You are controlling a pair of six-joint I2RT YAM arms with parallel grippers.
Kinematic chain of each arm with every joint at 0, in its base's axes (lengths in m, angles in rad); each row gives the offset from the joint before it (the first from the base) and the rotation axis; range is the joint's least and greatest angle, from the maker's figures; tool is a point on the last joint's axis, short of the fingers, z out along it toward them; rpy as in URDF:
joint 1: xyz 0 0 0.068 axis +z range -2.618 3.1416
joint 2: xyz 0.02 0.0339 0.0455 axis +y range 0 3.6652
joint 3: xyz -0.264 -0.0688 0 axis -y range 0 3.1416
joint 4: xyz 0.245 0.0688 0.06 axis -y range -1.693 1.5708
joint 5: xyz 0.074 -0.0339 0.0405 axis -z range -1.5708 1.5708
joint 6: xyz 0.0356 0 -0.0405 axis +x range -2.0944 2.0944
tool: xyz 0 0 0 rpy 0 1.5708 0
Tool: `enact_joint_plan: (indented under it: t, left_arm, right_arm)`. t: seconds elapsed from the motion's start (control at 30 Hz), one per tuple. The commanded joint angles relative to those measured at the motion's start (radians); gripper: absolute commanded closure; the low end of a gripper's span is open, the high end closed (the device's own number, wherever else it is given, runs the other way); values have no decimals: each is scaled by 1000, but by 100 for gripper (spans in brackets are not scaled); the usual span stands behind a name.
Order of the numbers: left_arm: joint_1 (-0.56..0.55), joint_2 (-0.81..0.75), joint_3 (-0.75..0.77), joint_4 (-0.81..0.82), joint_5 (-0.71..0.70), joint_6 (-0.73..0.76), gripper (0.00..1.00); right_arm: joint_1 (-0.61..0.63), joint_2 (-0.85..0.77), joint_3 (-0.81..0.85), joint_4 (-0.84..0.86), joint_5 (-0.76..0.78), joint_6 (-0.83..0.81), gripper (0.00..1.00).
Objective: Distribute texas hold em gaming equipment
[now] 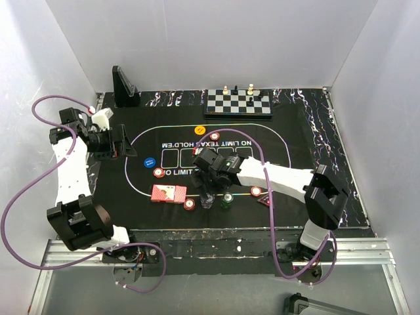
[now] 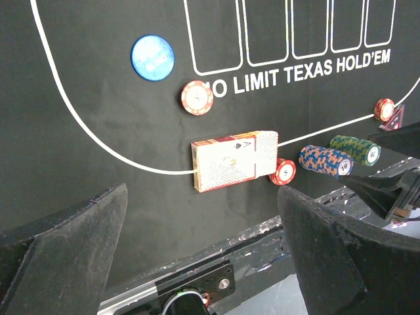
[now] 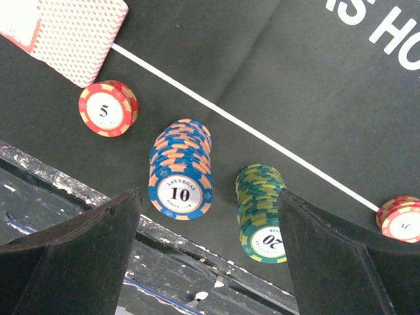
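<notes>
Right claw (image 3: 207, 200): fingers spread wide, gripping nothing, hanging over the near edge of the black mat (image 3: 262, 79). Below it, a blue-and-orange chip stack (image 3: 180, 177) and a green chip stack (image 3: 261, 210) stand side by side, apart, just outside the white line. Red chip stack (image 3: 107, 108) sits near a corner of the card deck (image 3: 79, 33), which lies across the line. Left claw (image 2: 202, 197): fingers wide apart, empty, at the mat's left side. Inside the line: blue disc (image 2: 152, 57), red chip (image 2: 197, 97). Dark red triangle marker (image 2: 394, 120) is just beside another red chip (image 2: 384, 108). Chessboard (image 1: 238, 103) is at the far edge.
</notes>
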Motion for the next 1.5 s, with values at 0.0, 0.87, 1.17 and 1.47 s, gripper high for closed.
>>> enact_joint_plan:
  t: [0.0, 0.87, 1.17, 1.47]
  left_arm:
    - [3, -11, 30, 42, 25, -56, 0]
    - [5, -63, 72, 71, 14, -118, 0]
    - [5, -60, 76, 68, 15, -116, 0]
    - [5, -63, 73, 74, 15, -118, 0]
  right_arm:
    - [15, 16, 63, 30, -43, -31, 9]
    - [50, 114, 74, 38, -36, -50, 35]
    - [50, 103, 55, 44, -34, -42, 50]
    - [50, 95, 58, 30, 3, -41, 68]
